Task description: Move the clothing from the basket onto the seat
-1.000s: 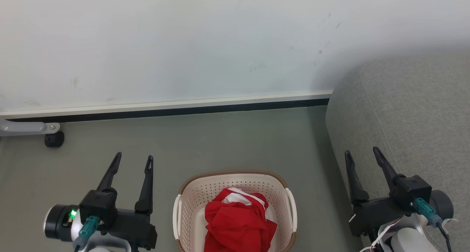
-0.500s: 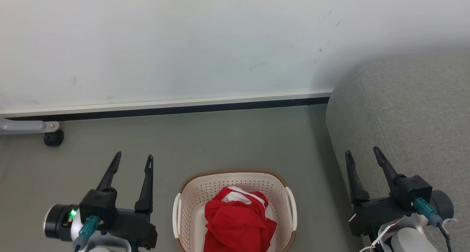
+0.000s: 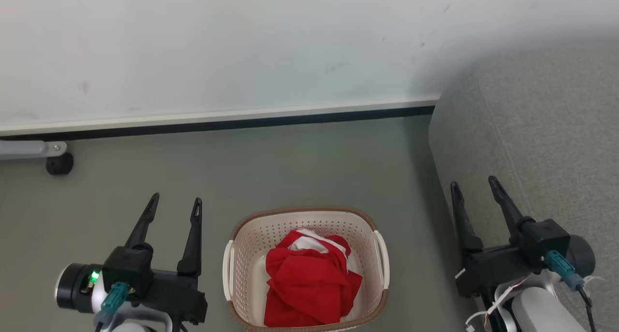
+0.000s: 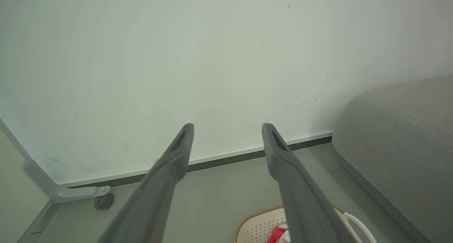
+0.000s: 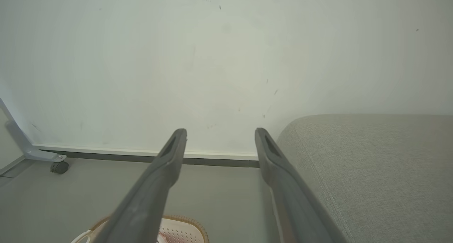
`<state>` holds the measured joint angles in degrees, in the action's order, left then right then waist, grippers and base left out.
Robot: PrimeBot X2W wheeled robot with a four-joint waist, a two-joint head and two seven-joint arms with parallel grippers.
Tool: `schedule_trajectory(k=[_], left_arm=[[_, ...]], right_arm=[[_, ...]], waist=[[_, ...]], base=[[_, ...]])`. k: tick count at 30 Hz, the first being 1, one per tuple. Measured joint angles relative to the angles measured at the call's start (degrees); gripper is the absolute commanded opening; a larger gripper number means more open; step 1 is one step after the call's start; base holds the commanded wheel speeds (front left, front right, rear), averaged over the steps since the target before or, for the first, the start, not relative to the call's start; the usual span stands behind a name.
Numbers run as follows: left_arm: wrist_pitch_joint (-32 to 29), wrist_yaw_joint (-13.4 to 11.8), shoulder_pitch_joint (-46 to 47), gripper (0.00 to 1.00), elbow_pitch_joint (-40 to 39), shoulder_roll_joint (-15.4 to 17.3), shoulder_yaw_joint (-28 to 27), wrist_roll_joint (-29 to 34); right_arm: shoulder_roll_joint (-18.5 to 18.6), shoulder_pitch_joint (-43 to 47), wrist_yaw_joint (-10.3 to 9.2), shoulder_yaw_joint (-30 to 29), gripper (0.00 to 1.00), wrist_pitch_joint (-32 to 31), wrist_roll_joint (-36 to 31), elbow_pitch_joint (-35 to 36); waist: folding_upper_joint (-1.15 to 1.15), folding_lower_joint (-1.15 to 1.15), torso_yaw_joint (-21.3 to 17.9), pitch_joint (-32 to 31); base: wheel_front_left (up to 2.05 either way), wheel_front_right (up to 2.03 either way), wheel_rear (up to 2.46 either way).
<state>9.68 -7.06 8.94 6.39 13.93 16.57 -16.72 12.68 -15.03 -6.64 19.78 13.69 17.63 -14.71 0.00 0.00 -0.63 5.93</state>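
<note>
Straight ahead of us, clothing [image 3: 309, 279] is sitting in the basket [image 3: 300, 210], nearer our left fingers [image 3: 192, 240] than right fingers [image 3: 462, 220], both pairs spread, empty.

In the head view, right of the left gripper [image 3: 176, 198], the floor of the basket [image 3: 251, 245] is mostly hidden under the clothing [image 3: 309, 279], and its near rim is partly cut off by the bottom edge. The seat [image 3: 541, 128], behind the right gripper [image 3: 473, 181], is cropped at the right and bottom. Far left of the left gripper, a grey frame leg [image 3: 29, 149] is cut short. In the left wrist view, basket and clothing are largely hidden behind that gripper.
</note>
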Motion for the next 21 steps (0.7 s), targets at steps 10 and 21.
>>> schedule_trajectory(k=[10, 21], left_arm=[[-0.5, 0.4, 2.0, 1.00, -0.4, 0.0, 0.1, 0.0], [-1.6, 2.2, 7.8, 1.00, -0.3, -0.8, 2.6, 0.3]], right_arm=[[-1.3, -3.3, -0.19, 0.2, 1.00, 0.0, -0.6, 1.9], [-2.9, -8.2, -0.43, 0.0, 1.00, 0.0, -2.1, 4.7]], waist=[[0.00, 0.00, -0.9, 4.8], [0.00, 0.01, -2.2, 12.2]], base=[[0.00, 0.00, 0.00], [0.00, 0.00, 0.00]])
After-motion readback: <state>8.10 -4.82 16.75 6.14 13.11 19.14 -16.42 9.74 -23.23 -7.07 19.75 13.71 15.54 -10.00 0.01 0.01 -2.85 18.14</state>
